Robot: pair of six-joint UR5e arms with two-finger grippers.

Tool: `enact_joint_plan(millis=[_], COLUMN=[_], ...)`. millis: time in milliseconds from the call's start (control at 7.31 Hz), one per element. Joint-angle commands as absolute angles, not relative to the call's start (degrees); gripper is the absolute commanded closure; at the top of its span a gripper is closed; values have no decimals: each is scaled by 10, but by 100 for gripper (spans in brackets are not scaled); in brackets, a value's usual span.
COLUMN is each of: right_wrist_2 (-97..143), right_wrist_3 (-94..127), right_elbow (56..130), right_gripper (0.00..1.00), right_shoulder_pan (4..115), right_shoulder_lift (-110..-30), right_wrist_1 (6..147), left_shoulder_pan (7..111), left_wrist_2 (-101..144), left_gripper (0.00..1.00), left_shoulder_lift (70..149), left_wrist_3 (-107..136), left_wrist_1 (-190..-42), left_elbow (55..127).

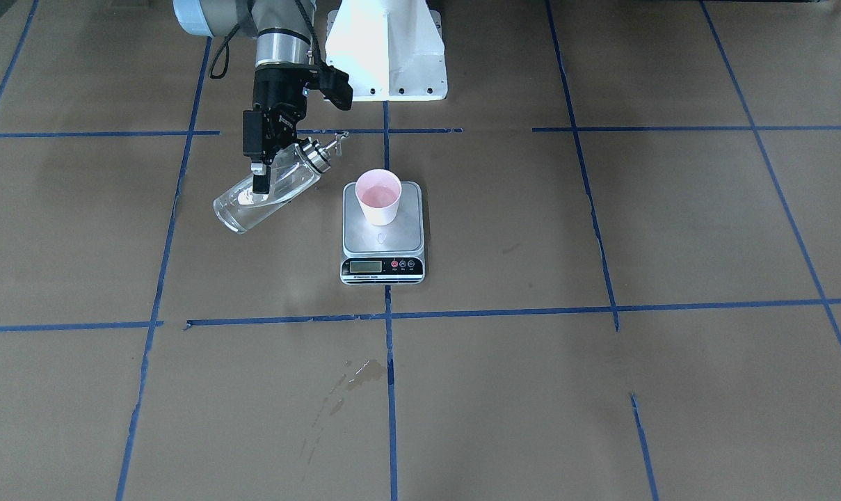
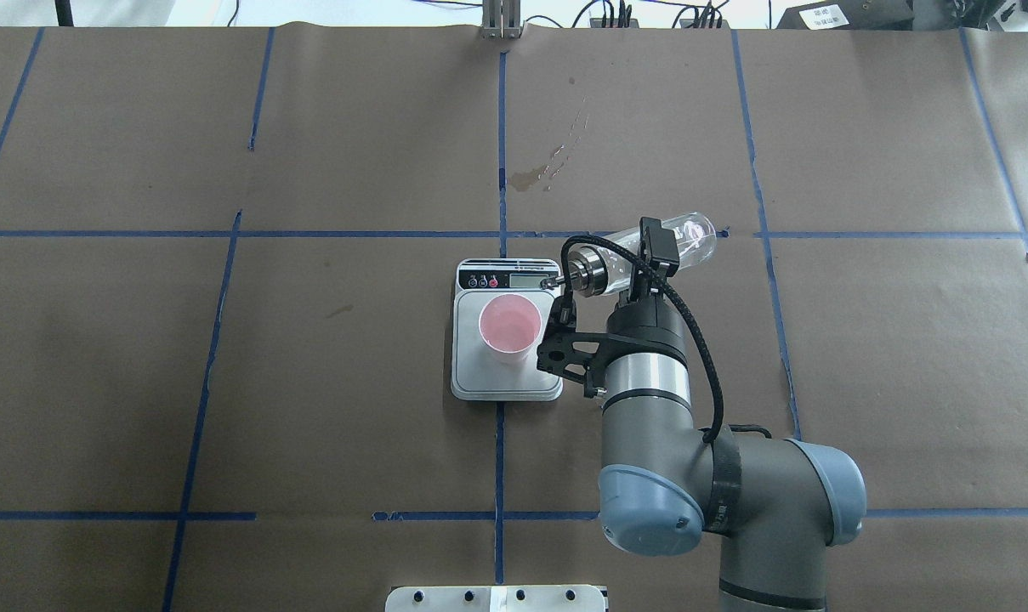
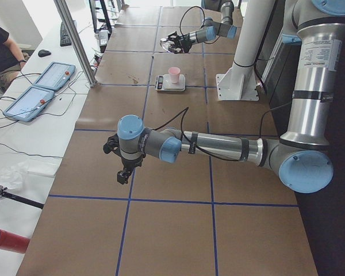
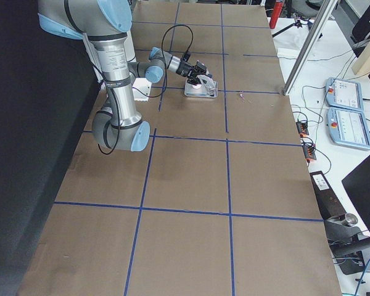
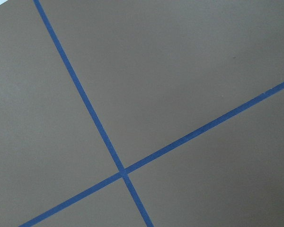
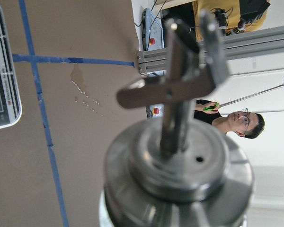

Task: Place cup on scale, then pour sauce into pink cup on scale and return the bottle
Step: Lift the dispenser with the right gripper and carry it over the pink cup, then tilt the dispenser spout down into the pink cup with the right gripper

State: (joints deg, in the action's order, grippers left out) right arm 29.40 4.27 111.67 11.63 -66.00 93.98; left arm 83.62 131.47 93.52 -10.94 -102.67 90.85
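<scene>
I hold the bottle clenched across its glass body in my right pincer, tipped close to level so the spout aims toward the cup; the cup stands upright on the scale so the pour can be weighed; the spout sits just beside the cup's rim, not yet over it, I judge; my left pincer hangs over the tabletop well apart, open and empty.

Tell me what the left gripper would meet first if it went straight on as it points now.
Most likely the brown paper-covered table, near a crossing of blue tape lines; the left gripper points down at it, nothing visible between.
</scene>
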Motion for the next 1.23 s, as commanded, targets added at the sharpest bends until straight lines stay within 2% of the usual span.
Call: enact_joint_plan(millis=[0,684,1095], right_wrist_2=[294,257,207], right_wrist_3=[30,10,-19], right_elbow=[1110,1055,1056], right_gripper=[100,100,100], right_shoulder_pan=[113,112,112], right_shoulder_lift=[-654,-633,-606], right_wrist_1=[976,993,1091], left_shoulder_pan=[837,836,837], left_wrist_2=[1314,1314,1314], left_gripper=[0,0,0], left_shoulder_lift=[933,935,935], left_wrist_3=[-108,-108,-108], left_wrist_1=[-1027,-1027,-1026], left_elbow=[901,904,904])
